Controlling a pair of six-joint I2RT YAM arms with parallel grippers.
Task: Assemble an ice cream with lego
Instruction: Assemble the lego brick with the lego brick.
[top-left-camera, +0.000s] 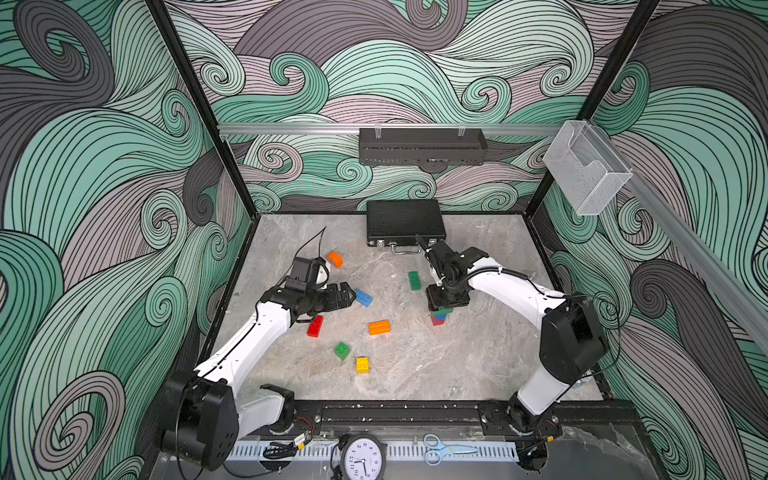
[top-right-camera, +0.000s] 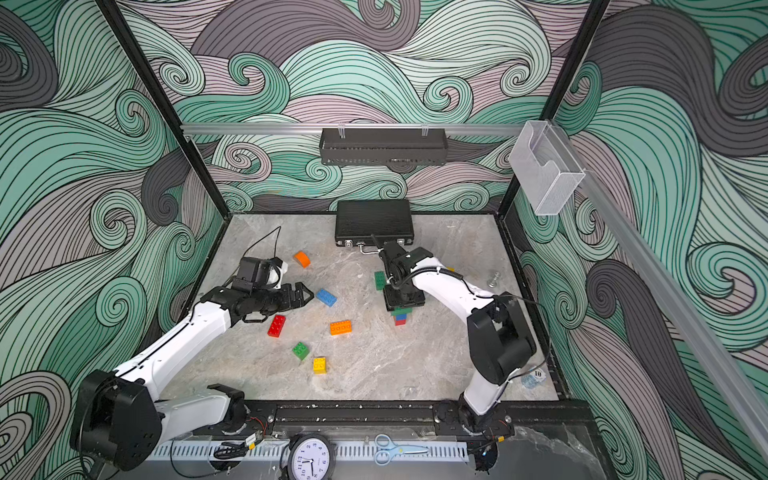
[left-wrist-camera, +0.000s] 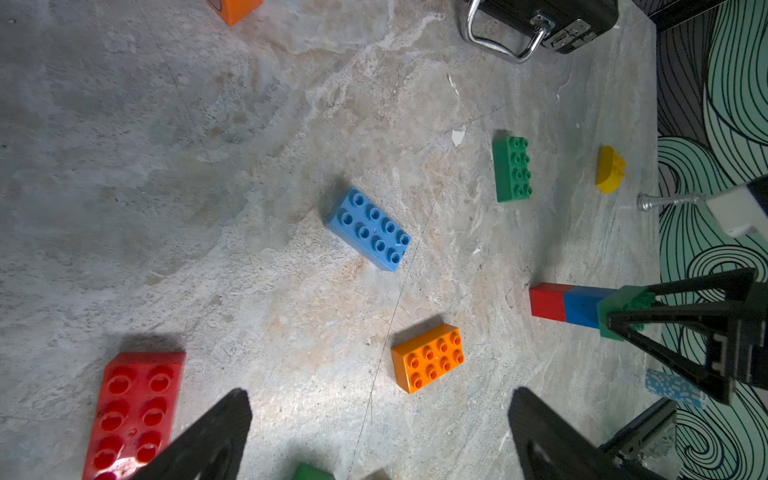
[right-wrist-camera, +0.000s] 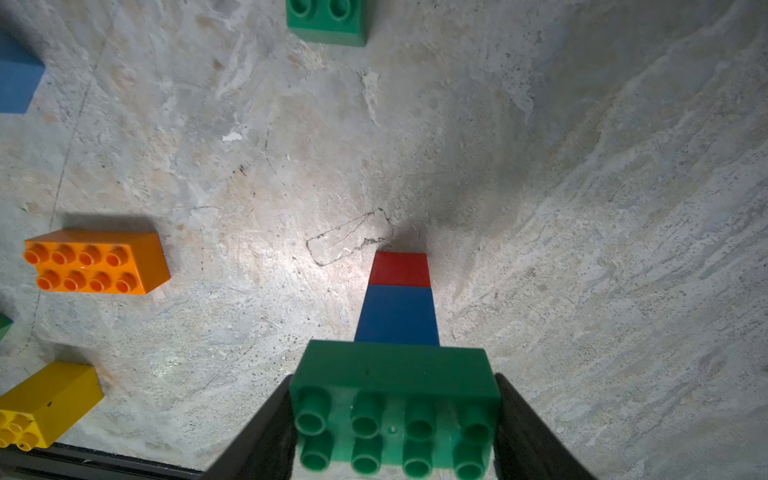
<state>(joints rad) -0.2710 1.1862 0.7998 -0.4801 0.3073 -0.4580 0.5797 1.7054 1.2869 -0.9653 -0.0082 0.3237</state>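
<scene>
Quickly: we see the right gripper (top-left-camera: 444, 306) clamping a green brick (right-wrist-camera: 395, 370) atop the blue-and-red stack (right-wrist-camera: 397, 307), mid-table (top-left-camera: 457, 374). The left gripper (top-left-camera: 348, 294) gapes wide and holds nothing. Open room lies between the stack and the front rail (top-left-camera: 395, 411). A tag (top-right-camera: 538, 373) reads "10".

Both top views are lit evenly and softly from overhead. The marbled counter (top-left-camera: 415, 374) carries only short, faint shadows beside the bricks and under the arms. The black frame posts (top-left-camera: 195, 95) lean steeply outward toward the edges under the wide lens, and detail is slightly soft throughout.

In the left wrist view the mid-counter is bright and the corners darken. The red oblong brick (left-wrist-camera: 135, 409) has glossy glare on its studs, and the left pincer (left-wrist-camera: 380, 395) is blurred.

In the right wrist view a bright patch lies beside the red square brick (right-wrist-camera: 400, 269), with a dark, smudged shadow just past it. The green oblong brick (right-wrist-camera: 395, 407), close to the lens, is soft.
</scene>
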